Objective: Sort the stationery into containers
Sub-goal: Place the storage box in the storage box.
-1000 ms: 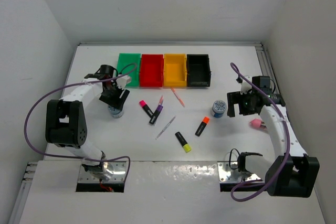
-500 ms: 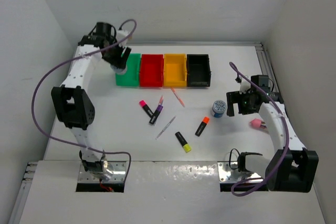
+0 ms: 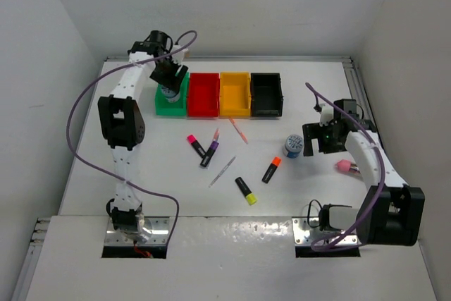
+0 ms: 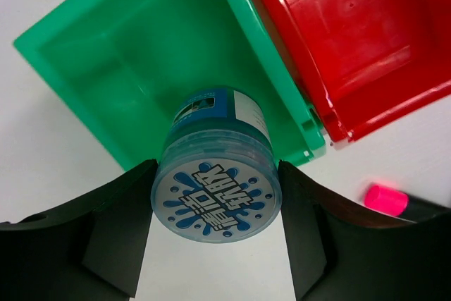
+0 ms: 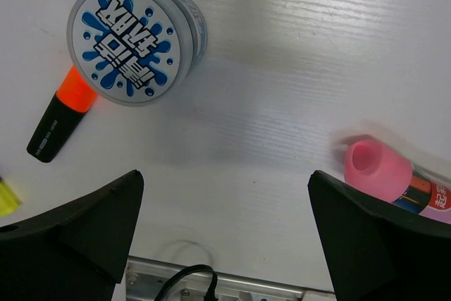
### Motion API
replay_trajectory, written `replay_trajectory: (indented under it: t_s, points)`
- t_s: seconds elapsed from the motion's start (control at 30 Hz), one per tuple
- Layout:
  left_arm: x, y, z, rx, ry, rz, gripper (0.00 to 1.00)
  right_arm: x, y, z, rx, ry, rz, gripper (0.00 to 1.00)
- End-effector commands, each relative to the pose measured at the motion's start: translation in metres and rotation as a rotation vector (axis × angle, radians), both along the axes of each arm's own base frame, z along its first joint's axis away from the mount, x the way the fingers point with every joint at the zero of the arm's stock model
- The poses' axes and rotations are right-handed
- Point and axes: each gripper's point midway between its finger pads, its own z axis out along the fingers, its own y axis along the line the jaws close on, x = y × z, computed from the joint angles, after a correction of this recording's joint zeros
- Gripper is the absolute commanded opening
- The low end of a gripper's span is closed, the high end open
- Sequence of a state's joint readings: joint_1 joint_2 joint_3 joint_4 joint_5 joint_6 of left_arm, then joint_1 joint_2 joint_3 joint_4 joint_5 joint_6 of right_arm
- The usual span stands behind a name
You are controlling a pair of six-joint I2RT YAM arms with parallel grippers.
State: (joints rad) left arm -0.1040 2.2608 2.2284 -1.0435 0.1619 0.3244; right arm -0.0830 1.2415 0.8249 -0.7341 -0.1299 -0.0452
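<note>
My left gripper (image 3: 169, 81) is shut on a round blue-white tub (image 4: 217, 187) and holds it over the near part of the green bin (image 4: 106, 68), which shows in the top view (image 3: 177, 81). The red bin (image 3: 203, 94), yellow-orange bin (image 3: 235, 94) and black bin (image 3: 266, 93) stand in a row to its right. My right gripper (image 3: 320, 139) is open and empty, between the second tub (image 3: 294, 146) and the pink tube (image 3: 344, 166). In the right wrist view the tub (image 5: 134, 42) is upper left, the pink tube (image 5: 377, 167) at right.
Highlighters lie mid-table: pink cap (image 3: 195, 145), purple cap (image 3: 209, 151), orange cap (image 3: 272, 169), yellow cap (image 3: 246, 190). A grey pen (image 3: 223, 171) and a pink pen (image 3: 239, 131) lie among them. Walls close in on both sides; a rail runs along the right edge.
My left arm carried the tub from the table at left up and across to above the green bin. The right gripper has barely moved.
</note>
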Motion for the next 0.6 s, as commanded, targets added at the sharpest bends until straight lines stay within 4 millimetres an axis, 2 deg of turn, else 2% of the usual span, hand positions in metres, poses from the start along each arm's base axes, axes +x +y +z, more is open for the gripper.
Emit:
replay_trajectory:
  t_s: [0.0, 0.33, 0.57]
  points:
    - [0.017, -0.005, 0.022, -0.019, -0.090, 0.008, 0.00, 0.018, -0.005, 0.011, -0.019, -0.054, -0.013, 0.98]
    - [0.039, 0.003, -0.003, 0.056, -0.117, 0.056, 0.00, 0.023, -0.004, 0.008, -0.001, -0.029, -0.026, 0.99]
    - [0.056, 0.004, -0.008, 0.067, -0.165, 0.077, 0.00, 0.024, -0.003, 0.005, 0.002, -0.008, -0.024, 0.99]
